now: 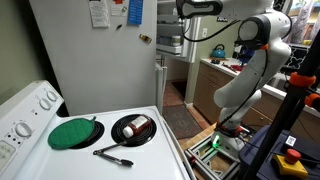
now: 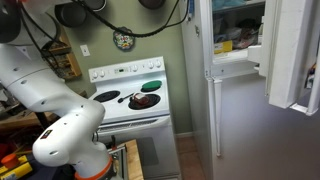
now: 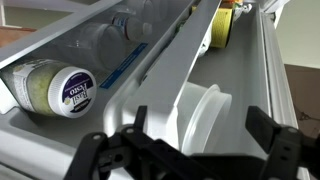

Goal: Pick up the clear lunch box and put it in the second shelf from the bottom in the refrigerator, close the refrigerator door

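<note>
The hand (image 3: 195, 115) is held open and empty. Just ahead of it, the clear lunch box (image 3: 204, 120) is seen tilted on a shelf (image 3: 245, 70) of the refrigerator (image 1: 80, 50).

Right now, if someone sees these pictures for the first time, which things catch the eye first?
The big white robot arm stands out, bending up toward the open refrigerator. On the white stove, a round green pot holder lies beside a black burner. In the wrist view, the open gripper faces a shelf holding a white-capped jar.
</note>
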`<state>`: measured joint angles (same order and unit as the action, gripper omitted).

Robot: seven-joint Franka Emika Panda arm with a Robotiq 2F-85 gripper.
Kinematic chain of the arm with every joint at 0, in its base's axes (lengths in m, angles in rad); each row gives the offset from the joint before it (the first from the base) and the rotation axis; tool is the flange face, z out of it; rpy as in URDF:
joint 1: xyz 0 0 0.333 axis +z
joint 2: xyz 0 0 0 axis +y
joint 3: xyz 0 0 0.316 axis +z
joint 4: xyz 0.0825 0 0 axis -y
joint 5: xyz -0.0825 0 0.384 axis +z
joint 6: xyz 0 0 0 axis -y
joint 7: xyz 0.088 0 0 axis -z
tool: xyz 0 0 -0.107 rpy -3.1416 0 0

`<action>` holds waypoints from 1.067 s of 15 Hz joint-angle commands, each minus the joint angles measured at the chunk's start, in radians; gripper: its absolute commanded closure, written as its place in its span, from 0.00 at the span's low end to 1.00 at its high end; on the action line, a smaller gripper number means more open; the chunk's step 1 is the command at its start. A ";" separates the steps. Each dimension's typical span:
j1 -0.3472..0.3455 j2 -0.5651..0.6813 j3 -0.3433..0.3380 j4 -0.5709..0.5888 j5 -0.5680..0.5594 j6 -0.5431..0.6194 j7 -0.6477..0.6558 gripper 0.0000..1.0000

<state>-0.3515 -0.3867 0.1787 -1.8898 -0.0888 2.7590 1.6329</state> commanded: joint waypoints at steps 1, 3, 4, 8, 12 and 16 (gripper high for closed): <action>0.022 0.002 -0.019 0.001 -0.016 -0.001 0.009 0.00; 0.060 0.001 -0.042 0.000 0.025 -0.001 -0.055 0.00; 0.093 0.001 -0.063 0.000 0.052 -0.001 -0.096 0.00; 0.128 0.000 -0.086 0.000 0.076 -0.001 -0.132 0.00; 0.174 -0.009 -0.124 0.008 0.107 -0.041 -0.217 0.00; 0.202 -0.040 -0.183 0.013 0.124 -0.195 -0.406 0.00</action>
<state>-0.1888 -0.3957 0.0519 -1.8809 0.0025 2.6907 1.3628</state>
